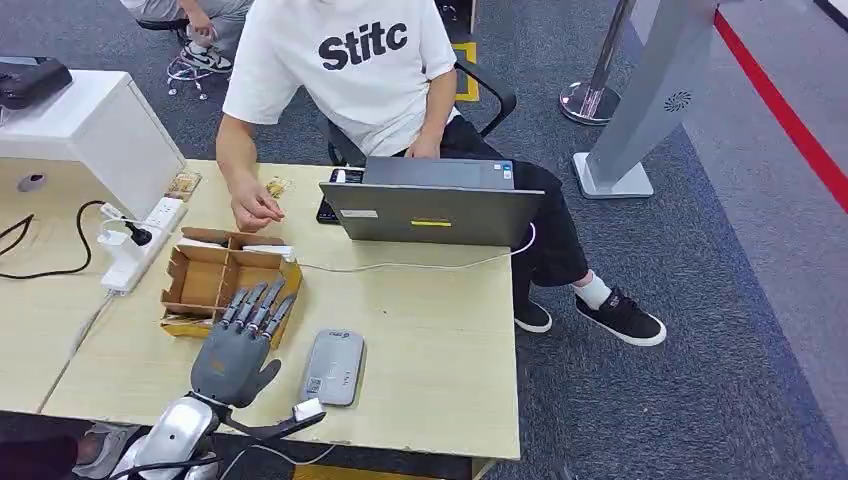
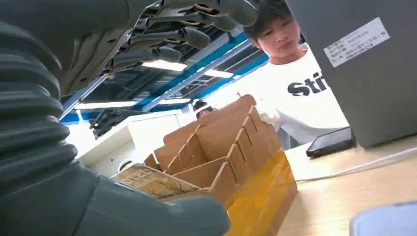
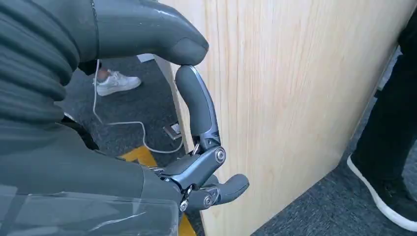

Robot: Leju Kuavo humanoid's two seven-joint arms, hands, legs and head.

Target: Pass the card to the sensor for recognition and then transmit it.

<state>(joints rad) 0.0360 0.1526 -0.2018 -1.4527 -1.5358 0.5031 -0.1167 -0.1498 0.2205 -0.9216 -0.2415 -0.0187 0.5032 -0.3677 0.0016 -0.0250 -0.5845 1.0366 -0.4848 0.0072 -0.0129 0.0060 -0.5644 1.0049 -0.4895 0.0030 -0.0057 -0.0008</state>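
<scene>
A brown cardboard box (image 1: 212,280) with dividers stands on the wooden table (image 1: 430,340). A yellowish patterned card (image 2: 153,180) lies across its nearest compartment. My left hand (image 1: 240,345) hovers at the box's near edge, fingers (image 2: 172,37) stretched out and apart over it, holding nothing. The grey sensor (image 1: 333,367) lies flat on the table just right of that hand. My right hand (image 3: 196,147) hangs beside the table's wooden side, fingers curled in with the thumb on a fingertip, nothing in it. A person's hand (image 1: 255,210) reaches to the box's far edge.
A seated person in a white shirt (image 1: 345,60) faces me behind a grey laptop (image 1: 430,205). A white cable (image 1: 420,265) runs across the table. A power strip (image 1: 140,245) and a white cabinet (image 1: 85,125) are at the left. A phone (image 2: 332,141) lies by the laptop.
</scene>
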